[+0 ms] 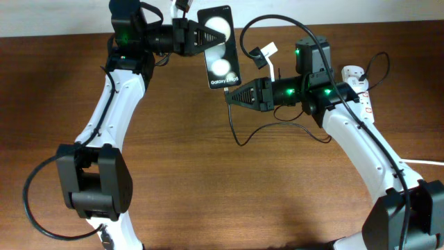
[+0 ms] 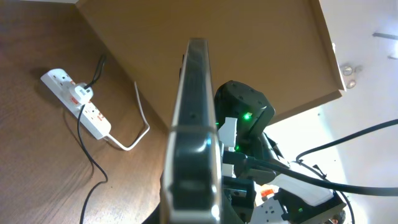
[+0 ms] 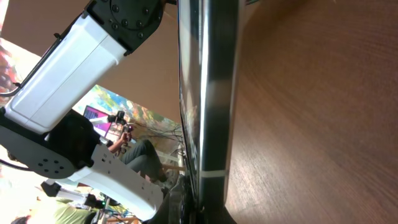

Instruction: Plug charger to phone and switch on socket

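Note:
My left gripper (image 1: 199, 36) is shut on the phone (image 1: 220, 47) at its side and holds it above the table's far edge, glossy face up. The phone shows edge-on in the left wrist view (image 2: 196, 118) and in the right wrist view (image 3: 214, 93). My right gripper (image 1: 231, 95) is shut on the tip of the charger (image 1: 236, 132), right at the phone's lettered lower end. The thin black cable loops over the table to the socket (image 1: 367, 103), which also shows in the left wrist view (image 2: 79, 104). The connector tip itself is hidden.
The socket's thick white cord (image 2: 134, 134) runs off toward the table's right edge (image 1: 423, 162). The right arm (image 1: 361, 139) covers part of the socket. The left arm (image 1: 111, 104) stretches along the table's left half. The charger cable also shows in the left wrist view (image 2: 90, 165).

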Action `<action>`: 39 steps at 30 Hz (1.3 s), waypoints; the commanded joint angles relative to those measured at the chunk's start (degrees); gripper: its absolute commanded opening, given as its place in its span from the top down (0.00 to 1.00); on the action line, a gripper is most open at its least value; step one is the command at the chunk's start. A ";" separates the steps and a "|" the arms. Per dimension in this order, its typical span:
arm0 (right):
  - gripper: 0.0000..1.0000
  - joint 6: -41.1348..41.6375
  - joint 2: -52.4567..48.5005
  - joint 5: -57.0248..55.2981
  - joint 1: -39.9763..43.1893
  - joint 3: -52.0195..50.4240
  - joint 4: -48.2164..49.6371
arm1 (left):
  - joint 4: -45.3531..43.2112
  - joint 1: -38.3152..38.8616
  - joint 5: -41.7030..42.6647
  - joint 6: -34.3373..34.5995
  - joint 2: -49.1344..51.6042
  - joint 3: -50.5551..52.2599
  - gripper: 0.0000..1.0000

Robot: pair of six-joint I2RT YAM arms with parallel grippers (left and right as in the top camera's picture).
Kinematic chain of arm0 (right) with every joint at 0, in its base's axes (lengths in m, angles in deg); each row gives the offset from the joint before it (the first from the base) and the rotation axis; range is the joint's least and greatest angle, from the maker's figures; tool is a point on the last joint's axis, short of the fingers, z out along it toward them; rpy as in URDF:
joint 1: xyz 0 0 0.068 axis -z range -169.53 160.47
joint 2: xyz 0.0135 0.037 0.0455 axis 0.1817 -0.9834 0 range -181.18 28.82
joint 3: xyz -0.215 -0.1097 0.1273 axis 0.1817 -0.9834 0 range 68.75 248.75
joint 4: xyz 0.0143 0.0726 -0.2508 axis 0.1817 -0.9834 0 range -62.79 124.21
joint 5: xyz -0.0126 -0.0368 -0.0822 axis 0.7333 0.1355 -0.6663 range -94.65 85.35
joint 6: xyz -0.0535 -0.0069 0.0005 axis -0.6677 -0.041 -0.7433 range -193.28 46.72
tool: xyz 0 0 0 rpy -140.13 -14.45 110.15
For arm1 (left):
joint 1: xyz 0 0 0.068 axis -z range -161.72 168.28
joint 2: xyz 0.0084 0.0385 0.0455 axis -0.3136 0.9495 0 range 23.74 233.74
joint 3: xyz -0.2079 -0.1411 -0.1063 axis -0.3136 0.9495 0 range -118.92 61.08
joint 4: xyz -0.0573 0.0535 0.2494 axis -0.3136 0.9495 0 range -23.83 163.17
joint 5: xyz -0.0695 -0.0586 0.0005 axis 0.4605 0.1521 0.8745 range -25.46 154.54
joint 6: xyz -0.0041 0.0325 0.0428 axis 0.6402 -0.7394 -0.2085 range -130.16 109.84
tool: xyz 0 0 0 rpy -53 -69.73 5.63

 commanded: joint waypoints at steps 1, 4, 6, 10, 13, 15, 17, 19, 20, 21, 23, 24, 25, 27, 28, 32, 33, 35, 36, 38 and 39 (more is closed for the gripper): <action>0.96 -0.33 0.22 0.52 0.15 -0.04 -0.28 | -0.26 0.20 0.76 -0.72 -1.62 -0.70 1.00; 0.96 -0.31 0.22 0.50 0.15 -0.04 -0.87 | -0.24 0.20 0.79 -0.72 -1.62 -0.70 1.00; 0.96 -0.31 0.22 0.48 0.15 -0.04 -0.85 | -0.24 0.20 0.81 -0.72 -1.62 -0.70 1.00; 0.96 -0.31 0.22 -0.17 0.17 -0.04 -0.63 | -0.24 0.20 0.81 -0.72 -1.62 -0.70 1.00; 0.96 -0.31 0.22 -0.74 0.17 -0.04 -0.57 | -0.24 0.20 0.81 -0.72 -1.62 -0.68 1.00; 0.96 -0.17 0.22 -0.83 0.17 -0.04 -0.07 | -0.24 0.20 0.81 -0.72 -1.62 -0.68 1.00; 0.96 0.98 0.22 -0.76 0.15 -0.04 1.18 | -0.24 0.20 0.81 -0.72 -1.62 -0.70 1.00; 0.96 0.98 0.22 -0.79 0.15 -0.02 1.49 | -0.24 0.20 0.81 -0.72 -1.62 -0.70 1.00; 0.96 0.98 0.22 -0.79 0.15 -0.04 1.49 | -0.26 0.20 0.81 -0.72 -1.62 -0.70 1.00; 0.96 0.98 0.22 -0.79 0.15 -0.04 1.51 | -0.24 0.20 0.81 -0.72 -1.62 -0.68 1.00; 0.96 1.01 0.22 -0.79 0.15 -0.04 1.51 | -0.24 0.20 0.81 -0.72 -1.62 -0.70 1.00; 0.96 1.01 0.22 -0.81 0.17 -0.04 1.51 | -0.24 0.20 0.81 -0.72 -1.62 -0.70 1.00; 0.96 1.01 0.22 -0.83 0.17 -0.04 1.55 | -0.24 0.20 0.83 -0.72 -1.62 -0.70 1.00; 0.96 1.40 0.22 -1.46 0.17 -0.04 1.68 | -0.24 0.20 0.87 -0.72 -1.62 -0.70 1.00; 0.96 1.99 0.22 -1.46 0.17 -0.04 2.56 | -0.26 0.20 1.25 -0.74 -1.62 -0.68 1.00; 0.96 4.55 0.22 -1.46 0.17 -0.02 6.36 | -0.24 0.20 2.34 -0.74 -1.62 -0.70 1.00; 0.96 5.49 0.22 -1.44 0.17 -0.02 7.32 | -0.26 0.20 2.56 -0.74 -1.62 -0.68 1.00; 0.96 5.79 0.22 -1.68 0.15 -0.02 7.91 | -0.26 0.20 3.02 -0.74 -1.62 -0.70 1.00; 0.96 6.38 0.22 -1.73 0.15 -0.02 8.44 | -0.26 0.24 3.23 -0.76 -1.62 -0.68 1.00; 0.96 7.89 0.22 -1.97 0.15 -0.02 10.73 | -0.26 0.26 3.93 -0.76 -1.62 -0.68 1.00; 0.96 8.13 0.22 -2.10 0.15 -0.02 10.73 | -0.26 0.26 4.35 -0.90 -1.62 -0.68 1.00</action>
